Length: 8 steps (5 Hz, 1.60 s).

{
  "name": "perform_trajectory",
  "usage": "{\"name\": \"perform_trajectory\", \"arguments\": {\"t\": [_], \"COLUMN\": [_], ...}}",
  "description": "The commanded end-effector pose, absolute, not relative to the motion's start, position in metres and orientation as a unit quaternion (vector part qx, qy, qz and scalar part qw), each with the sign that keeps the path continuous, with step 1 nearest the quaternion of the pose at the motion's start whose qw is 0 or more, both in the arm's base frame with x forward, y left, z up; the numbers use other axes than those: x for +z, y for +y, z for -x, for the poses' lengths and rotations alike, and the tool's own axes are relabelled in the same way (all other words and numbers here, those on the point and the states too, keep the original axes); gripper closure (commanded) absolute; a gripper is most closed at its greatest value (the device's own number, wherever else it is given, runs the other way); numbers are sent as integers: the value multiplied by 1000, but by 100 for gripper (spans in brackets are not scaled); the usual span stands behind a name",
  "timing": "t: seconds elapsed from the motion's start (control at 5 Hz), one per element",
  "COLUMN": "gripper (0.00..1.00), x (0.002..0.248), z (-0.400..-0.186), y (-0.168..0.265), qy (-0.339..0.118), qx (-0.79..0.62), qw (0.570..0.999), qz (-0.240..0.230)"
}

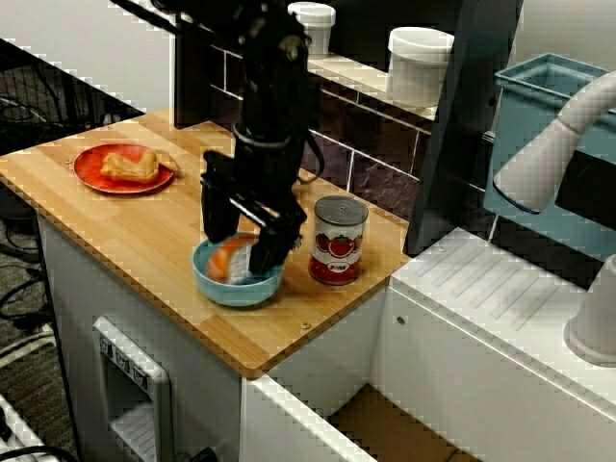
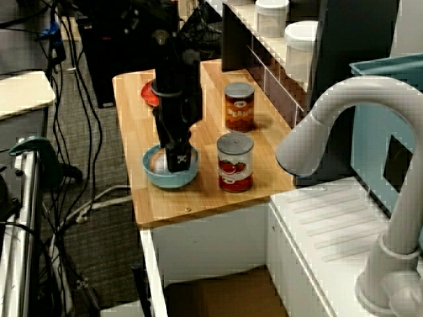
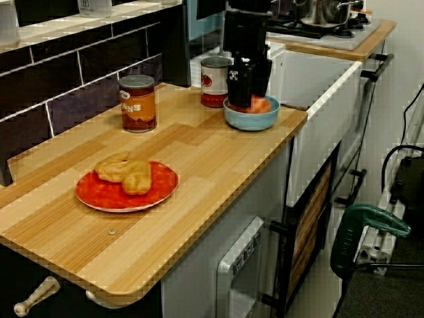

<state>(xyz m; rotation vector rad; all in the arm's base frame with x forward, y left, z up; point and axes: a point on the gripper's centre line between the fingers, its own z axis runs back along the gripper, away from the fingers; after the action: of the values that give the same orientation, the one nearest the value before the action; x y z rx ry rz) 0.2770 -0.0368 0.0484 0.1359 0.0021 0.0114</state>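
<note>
Down in blue bowl [image 1: 236, 292] at counter's [image 1: 135, 236] near edge: holding hand [image 1: 242, 254] astride orange-and-white food piece [image 1: 227, 260] lying there.
Judging piece light, smooth, likely slippery; favouring a pinch across its rounded middle; not telling clenched from released at these angles; noting tomato can [image 1: 339, 241] just beside bowl.

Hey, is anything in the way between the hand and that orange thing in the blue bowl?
Nothing visible is. The hand is down inside the blue bowl, with its fingers on either side of the orange thing. The tomato can stands beside the bowl, apart from both.
</note>
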Motion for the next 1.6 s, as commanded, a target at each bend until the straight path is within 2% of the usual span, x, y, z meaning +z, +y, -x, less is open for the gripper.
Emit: {"name": "perform_trajectory", "arguments": {"t": [0.0,0.8,1.0,1.4], "gripper": [0,0,0,0], "x": [61,122,114,103], "z": [-287,-287,-287,-289], "y": [-33,-31,-44,-77], "qy": [-18,-32,-50,-81], "qx": [11,-19,-57,-218], "qw": [998,999,997,973], "qz": [-61,-14,-31,-6]}}
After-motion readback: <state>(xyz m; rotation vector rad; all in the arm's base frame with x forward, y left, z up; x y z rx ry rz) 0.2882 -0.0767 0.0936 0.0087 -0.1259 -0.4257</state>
